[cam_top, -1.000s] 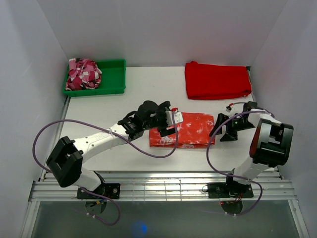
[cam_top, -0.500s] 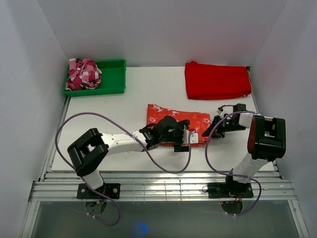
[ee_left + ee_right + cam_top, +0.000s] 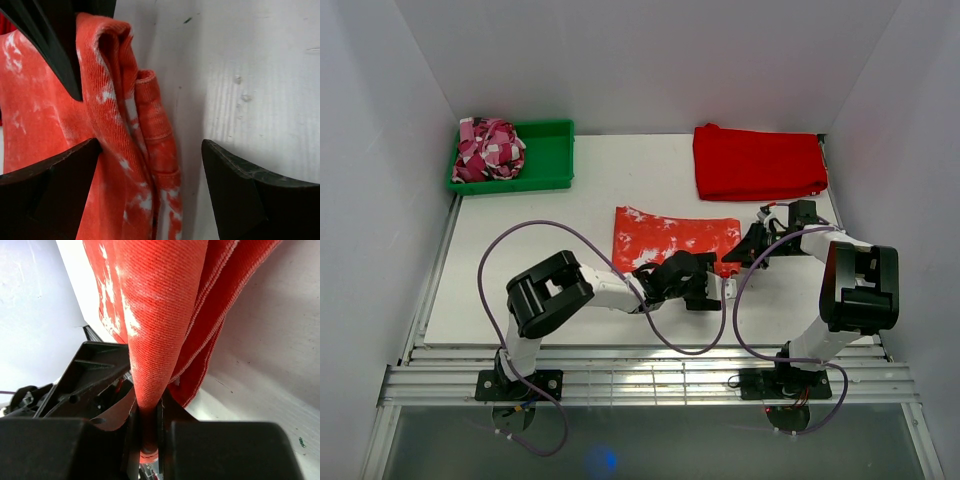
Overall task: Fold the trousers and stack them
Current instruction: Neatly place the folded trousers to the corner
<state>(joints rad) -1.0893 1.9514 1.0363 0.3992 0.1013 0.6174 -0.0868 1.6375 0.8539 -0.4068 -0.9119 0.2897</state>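
Note:
The trousers, orange-red with white speckles, lie folded flat in the middle of the table. My left gripper sits low at their front right corner. In the left wrist view the left gripper is open, and the folded edge of the trousers stands between its fingers without being pinched. My right gripper is at the trousers' right edge. In the right wrist view the right gripper is shut on a pulled-up fold of the trousers.
A plain red folded cloth lies at the back right. A green tray at the back left holds a bundled pink and white cloth. White walls close in the table on three sides.
My left gripper has come down from above the trousers to their front right corner. My right gripper has moved in and shut on the right edge. The trousers now lie farther back.

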